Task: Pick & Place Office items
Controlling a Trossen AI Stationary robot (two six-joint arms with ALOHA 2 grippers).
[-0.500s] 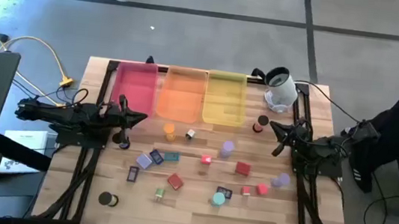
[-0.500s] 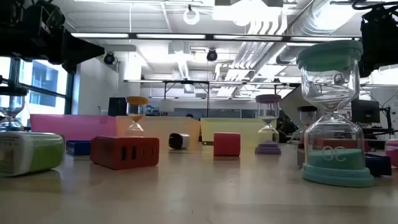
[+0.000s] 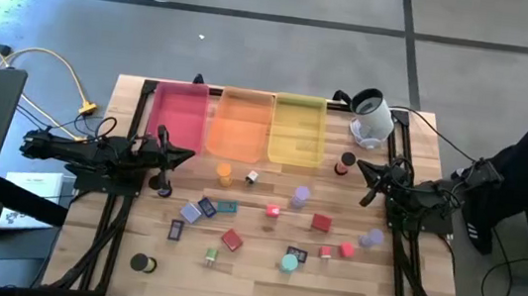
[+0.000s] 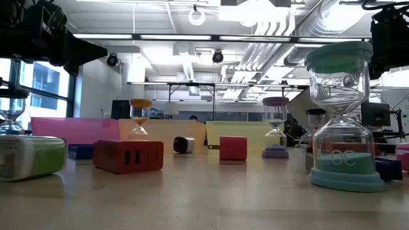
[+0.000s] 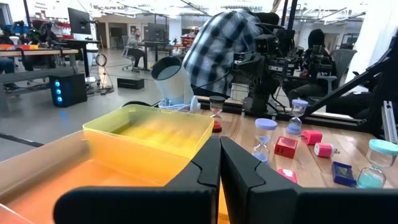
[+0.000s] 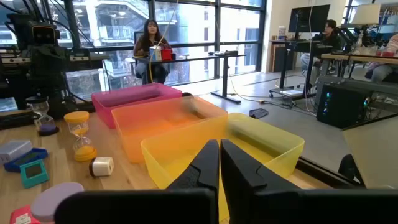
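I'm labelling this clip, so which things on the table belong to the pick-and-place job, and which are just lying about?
Job items:
- hourglass timers, e.g. the teal one
- red charger block
- red cube
- small flat pieces, e.g. the teal rectangle

Lying about:
- white rounded device
- yellow cable

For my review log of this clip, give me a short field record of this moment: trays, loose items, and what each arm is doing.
trays: pink tray, orange tray and yellow tray side by side at the table's far edge; no item visible in them
loose items: scattered on the table, among them an orange hourglass, a teal hourglass and a red block
other: white device at the far right corner
left pincer: shut, holding nothing, near the pink tray
right pincer: shut, holding nothing, near the yellow tray
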